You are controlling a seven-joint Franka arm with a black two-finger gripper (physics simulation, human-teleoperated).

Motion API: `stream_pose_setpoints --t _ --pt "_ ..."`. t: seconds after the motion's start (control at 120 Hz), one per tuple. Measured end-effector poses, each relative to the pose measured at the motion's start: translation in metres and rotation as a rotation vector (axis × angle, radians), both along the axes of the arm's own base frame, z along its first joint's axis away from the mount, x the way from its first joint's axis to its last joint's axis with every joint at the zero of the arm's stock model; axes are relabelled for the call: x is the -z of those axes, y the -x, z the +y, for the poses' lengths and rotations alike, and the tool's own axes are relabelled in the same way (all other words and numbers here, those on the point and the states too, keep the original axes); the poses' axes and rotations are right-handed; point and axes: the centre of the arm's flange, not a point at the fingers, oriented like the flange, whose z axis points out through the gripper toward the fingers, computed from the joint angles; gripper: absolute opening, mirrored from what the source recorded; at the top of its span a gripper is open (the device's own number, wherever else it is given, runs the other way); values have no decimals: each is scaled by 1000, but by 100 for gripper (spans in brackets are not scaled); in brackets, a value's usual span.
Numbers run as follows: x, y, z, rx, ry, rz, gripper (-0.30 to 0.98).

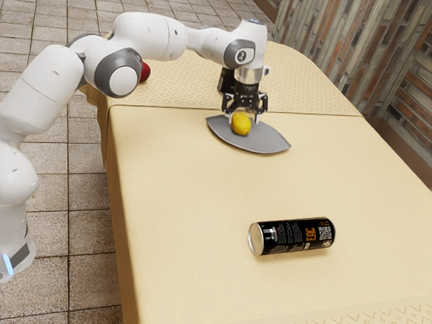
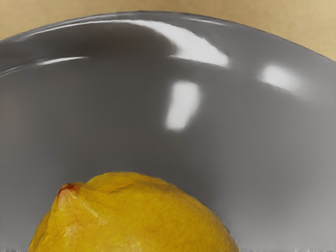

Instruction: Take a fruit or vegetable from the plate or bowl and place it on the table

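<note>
My gripper (image 1: 244, 119) points down over the grey plate (image 1: 270, 139) in the exterior view, its fingers apart. The yellow lemon (image 1: 241, 124) rests on the plate at the fingertips, with a small gap on the exterior view's right. How deep the fingers reach beside it is hard to tell. In the wrist view the lemon (image 2: 134, 215) lies just under my hand, its pointed tip visible, with the shiny curved plate (image 2: 121, 121) behind it.
A black can (image 1: 293, 235) lies on its side on the tablecloth (image 1: 182, 202), nearer the exterior camera. A red round object (image 1: 144, 72) sits partly behind the arm.
</note>
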Motion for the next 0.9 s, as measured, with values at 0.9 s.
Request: stream_pose_setpoints --t 0.9 --pt "-172 -1 -234 519 -108 -230 29"
